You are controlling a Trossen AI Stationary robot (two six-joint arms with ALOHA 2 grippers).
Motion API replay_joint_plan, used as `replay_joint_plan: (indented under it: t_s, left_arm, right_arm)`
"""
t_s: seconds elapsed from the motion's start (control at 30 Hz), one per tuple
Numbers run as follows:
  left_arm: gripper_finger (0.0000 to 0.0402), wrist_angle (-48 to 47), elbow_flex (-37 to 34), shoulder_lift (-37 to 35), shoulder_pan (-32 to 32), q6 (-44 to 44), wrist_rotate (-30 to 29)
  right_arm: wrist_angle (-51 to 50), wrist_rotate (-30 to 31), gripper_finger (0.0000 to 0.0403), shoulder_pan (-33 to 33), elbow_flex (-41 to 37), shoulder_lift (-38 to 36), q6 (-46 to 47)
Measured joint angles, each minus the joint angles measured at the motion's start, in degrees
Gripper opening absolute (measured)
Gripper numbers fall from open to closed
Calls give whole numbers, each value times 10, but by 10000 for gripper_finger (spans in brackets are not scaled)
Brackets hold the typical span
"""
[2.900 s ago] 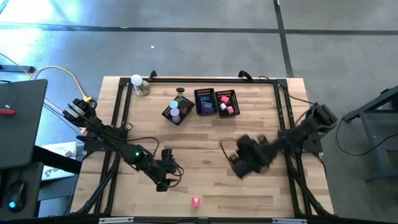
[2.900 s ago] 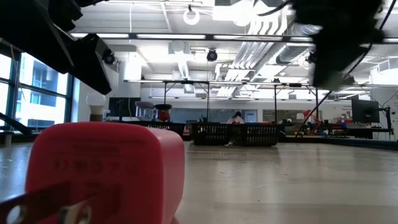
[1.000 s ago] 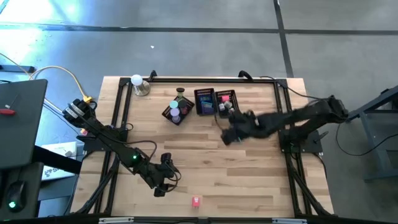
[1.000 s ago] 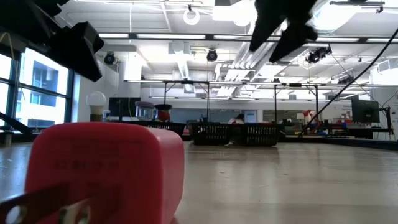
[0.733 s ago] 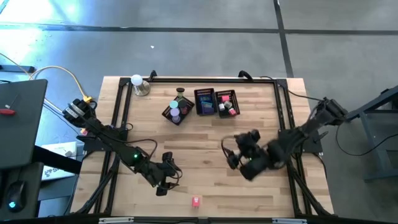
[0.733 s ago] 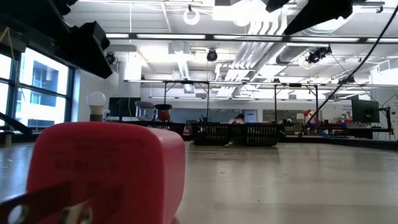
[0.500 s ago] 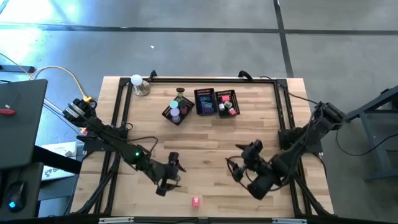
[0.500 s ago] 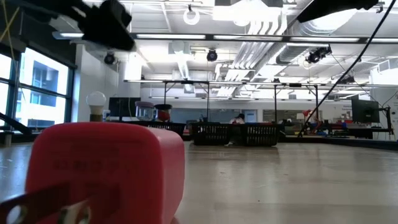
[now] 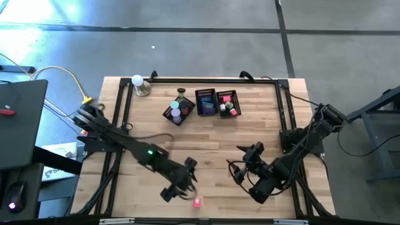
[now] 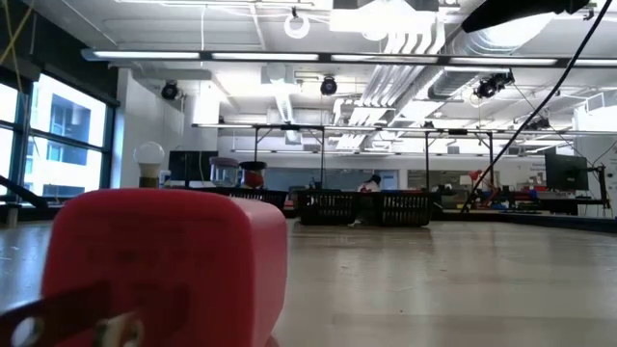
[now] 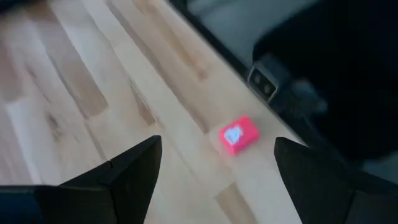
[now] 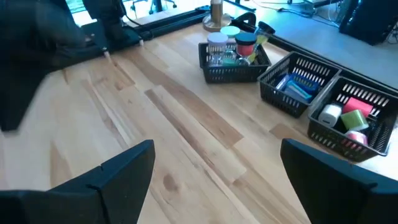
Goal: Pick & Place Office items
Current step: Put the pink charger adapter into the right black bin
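One pink office item [image 9: 197, 202] lies flat on the wood close to the table's near edge; it fills the low view's left as a big red block [image 10: 164, 270]. My left gripper [image 9: 189, 187] hovers open well above and beside it, and the pink piece [image 11: 239, 135] shows ahead between the fingers, untouched. My right gripper [image 9: 240, 170] hangs open over the table's right half, holding nothing. Other office items sit in three black mesh baskets [image 9: 205, 102] at the far middle.
A white ball on a metal base [image 9: 139, 83] stands at the far left corner. Black frame rails [image 9: 119, 119] run along the table's sides and far edge. The baskets [image 12: 298, 84] show ahead of my right gripper. Bare wood [image 9: 212, 140] lies between the baskets and the grippers.
My left gripper has swung toward the table's right and near edge, ending by the pink piece; it stays open. My right gripper has drawn back from the baskets toward the near edge, opening wider. The pink piece has not moved.
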Motion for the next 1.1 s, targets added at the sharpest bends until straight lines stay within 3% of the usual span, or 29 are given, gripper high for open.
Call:
replay_joint_plan:
  t_s: [0.13, 0.33, 0.5, 0.93, 1.1]
  left_arm:
    - [305, -129, 106, 100, 6, 51, 18]
    - [305, -266, 223, 222, 0, 219, 36]
    - [305, -254, 234, 256, -14, 321, 33]
    - [305, -175, 252, 275, -62, 430, -30]
    - [305, -190, 261, 307, -50, 433, 38]
  right_arm:
    - [-1, 6, 337, -6, 0, 0, -5]
    - [-4, 0, 338, -12, 0, 0, -5]
    - [-4, -2, 338, -10, 0, 0, -13]
    - [-2, -13, 337, -8, 0, 0, -20]
    - [-1, -12, 338, -12, 0, 0, -20]
